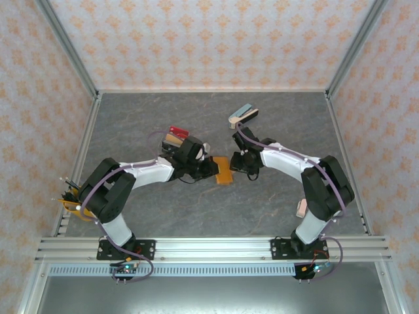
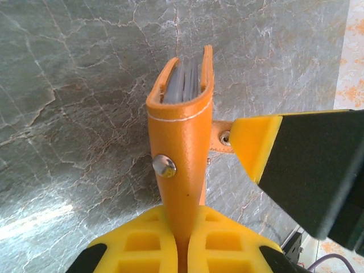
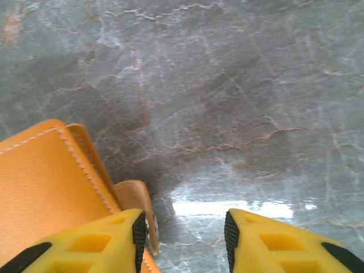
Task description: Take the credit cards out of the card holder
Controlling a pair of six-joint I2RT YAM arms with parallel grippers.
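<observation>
1. The orange card holder (image 1: pixel 224 171) is in the middle of the grey table (image 1: pixel 196 216), between the two arms.
2. The left gripper (image 2: pixel 177 242) is squeezed tight on one end of the card holder. The holder sticks out from between its yellow fingers (image 2: pixel 142 247).
3. I cannot tell if the holder touches the table or hangs just above it.
4. A shiny round snap (image 2: pixel 164 165) sits on the holder's side.
5. At the far end, the holder gapes a little, and grey layers (image 2: pixel 182 82) are tucked inside.
6. The right gripper (image 3: pixel 185 233) has its fingers apart. Just bare table and the edge of a little orange strap show between them, so it holds nothing.
7. One right finger (image 2: pixel 253 142) is just beside the holder and touches the little orange strap (image 2: pixel 220 138) on its side.
8. Farther back lies a grey-blue and black stapler-like thing (image 1: pixel 243 116).
9. A small red, tan and black pile (image 1: pixel 175 137) sits just behind the left arm's wrist.
</observation>
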